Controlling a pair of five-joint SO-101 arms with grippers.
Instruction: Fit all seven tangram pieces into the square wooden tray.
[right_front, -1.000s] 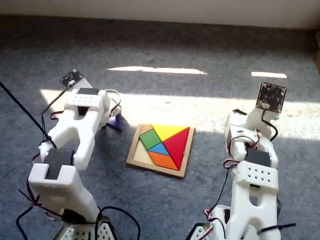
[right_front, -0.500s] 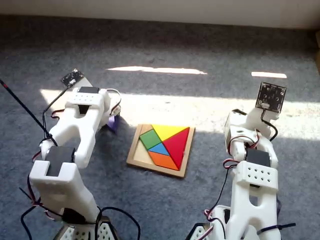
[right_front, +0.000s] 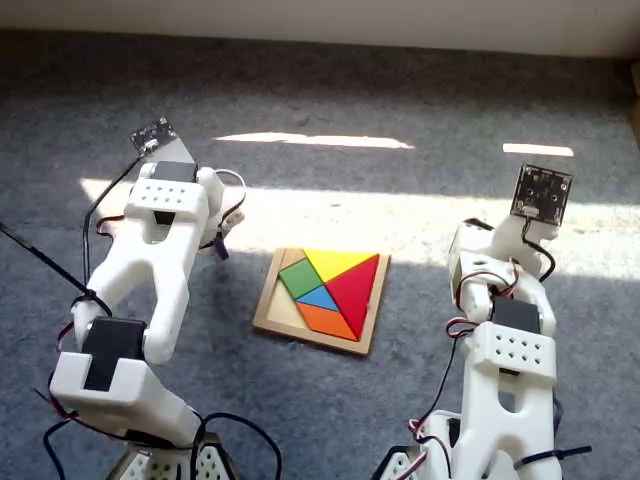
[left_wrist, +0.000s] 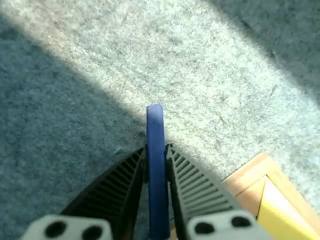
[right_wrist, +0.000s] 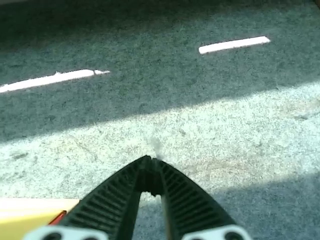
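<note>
The left gripper (left_wrist: 156, 148) pinches a dark blue piece (left_wrist: 155, 122) by its flat sides, thin edge up, over the grey carpet (left_wrist: 225, 75); the wooden tray (right_front: 266, 304) lies between the two grippers, near the left one, with green, yellow, red, blue and orange pieces inside; the right gripper (right_wrist: 151, 161) is pressed together with nothing in it.
</note>
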